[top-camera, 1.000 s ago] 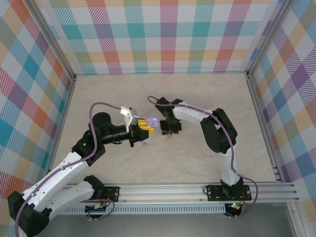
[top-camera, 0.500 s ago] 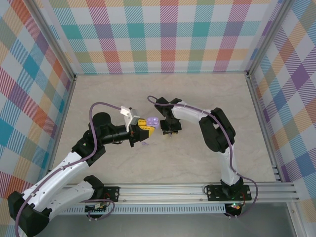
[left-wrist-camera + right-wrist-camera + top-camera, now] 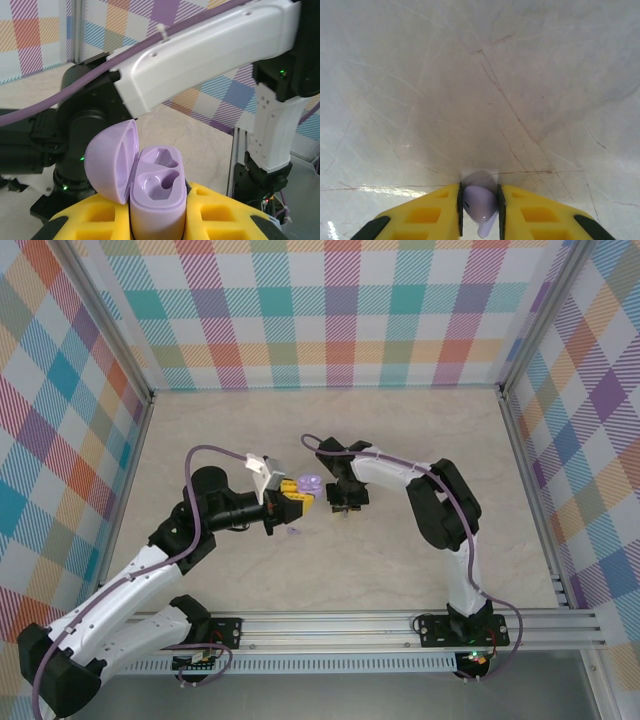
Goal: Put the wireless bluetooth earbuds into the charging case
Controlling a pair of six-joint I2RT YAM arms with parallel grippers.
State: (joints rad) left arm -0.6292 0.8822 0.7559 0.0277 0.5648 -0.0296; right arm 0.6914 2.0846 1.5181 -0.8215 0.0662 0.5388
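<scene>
Lavender earbud (image 3: pixel 479 206) sat on the table (image 3: pixel 470 75), pinched between the nearly closed pads of my right gripper (image 3: pixel 479 192). I judged I should lift straight, then match its stem to an empty well of the charging case (image 3: pixel 156 195), clamped lid-open in my closed left gripper (image 3: pixel 157 227). The bud's head and stem were both in view.

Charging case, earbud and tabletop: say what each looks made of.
The charging case looks like lavender plastic with a satin finish: soft highlights, moulded wells. The lavender earbud is likely smooth, glossier plastic, going by its small bright sheen. The tabletop is a pale stone-look surface, possibly laminate: veins, fine scratches, glare streaks.
</scene>
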